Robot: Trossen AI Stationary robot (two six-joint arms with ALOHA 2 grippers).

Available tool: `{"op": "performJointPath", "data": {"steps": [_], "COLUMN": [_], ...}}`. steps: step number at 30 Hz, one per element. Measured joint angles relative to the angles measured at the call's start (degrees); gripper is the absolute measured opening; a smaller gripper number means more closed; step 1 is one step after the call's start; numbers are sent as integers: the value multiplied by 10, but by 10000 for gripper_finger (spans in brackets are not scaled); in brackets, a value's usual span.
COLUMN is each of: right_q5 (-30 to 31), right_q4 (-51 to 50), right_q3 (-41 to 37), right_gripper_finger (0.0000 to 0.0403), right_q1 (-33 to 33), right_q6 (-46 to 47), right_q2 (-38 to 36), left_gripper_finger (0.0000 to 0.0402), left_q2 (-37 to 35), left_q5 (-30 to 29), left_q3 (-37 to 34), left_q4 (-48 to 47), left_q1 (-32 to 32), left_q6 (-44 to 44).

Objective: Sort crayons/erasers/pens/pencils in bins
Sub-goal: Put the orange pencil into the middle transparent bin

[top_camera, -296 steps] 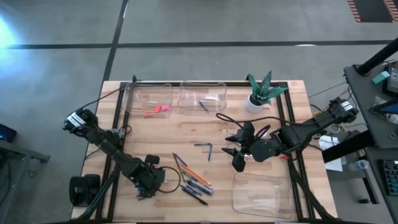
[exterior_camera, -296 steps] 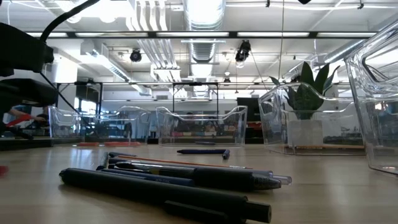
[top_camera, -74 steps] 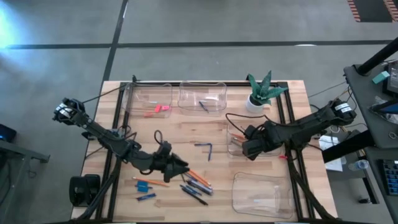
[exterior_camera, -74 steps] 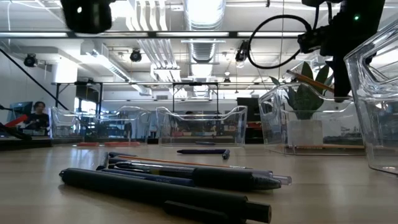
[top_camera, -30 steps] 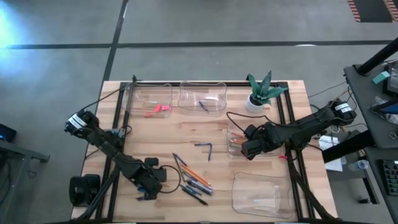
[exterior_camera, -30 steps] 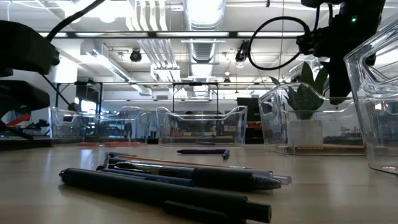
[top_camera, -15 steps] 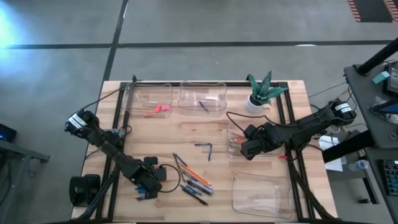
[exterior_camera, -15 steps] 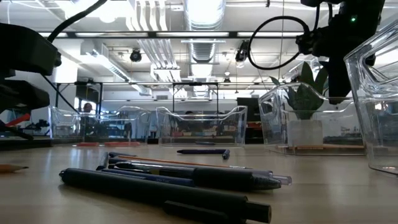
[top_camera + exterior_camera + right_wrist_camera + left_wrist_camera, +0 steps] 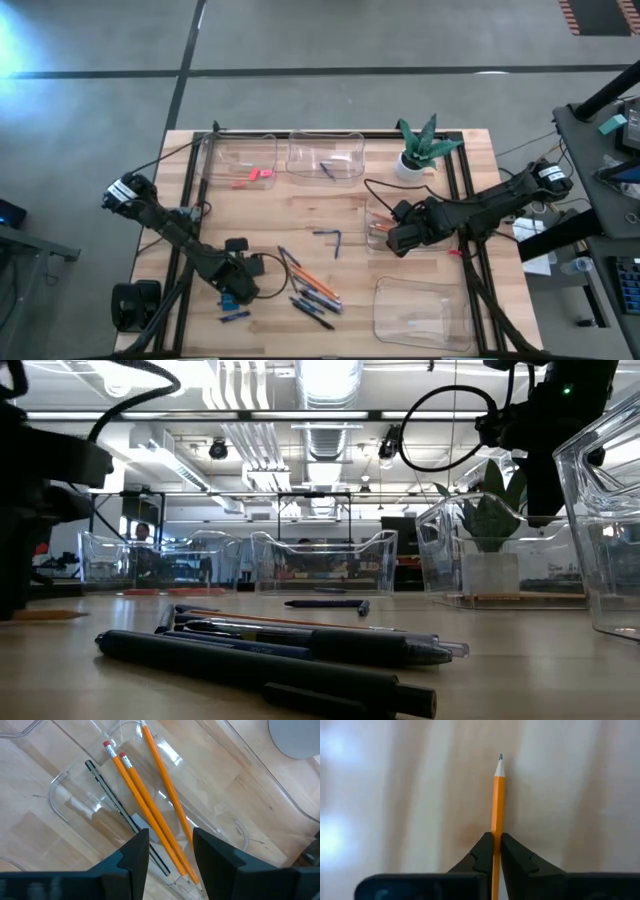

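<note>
Low on the left of the high view, the left gripper [image 9: 496,847] pinches a pencil [image 9: 498,800] near its end, so it could slip or swing before reaching the bin [image 9: 150,810] under the spread right gripper [image 9: 170,851].

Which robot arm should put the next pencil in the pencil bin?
Probably the left. The left gripper is already shut on an orange pencil, near the table's front left. The right gripper hangs open and empty over the pencil bin, which holds three orange pencils, so it has nothing to drop.
</note>
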Motion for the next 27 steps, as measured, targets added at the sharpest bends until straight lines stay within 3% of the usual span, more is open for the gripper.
{"op": "performJointPath", "data": {"steps": [12,27], "right_q5": [2,102], "right_q4": [-11,13], "right_q3": [48,216], "right_gripper_finger": [144,132], "right_q1": [0,1], "right_q6": [-17,-124], "right_q2": [-27,-41], "left_gripper_finger": [8,8], "left_q2": [-68,-137], "left_q5": [-39,-139], "left_q3": [3,25], "left_q4": [6,101], "left_q1": [23,61], "left_q6": [1,18]}}
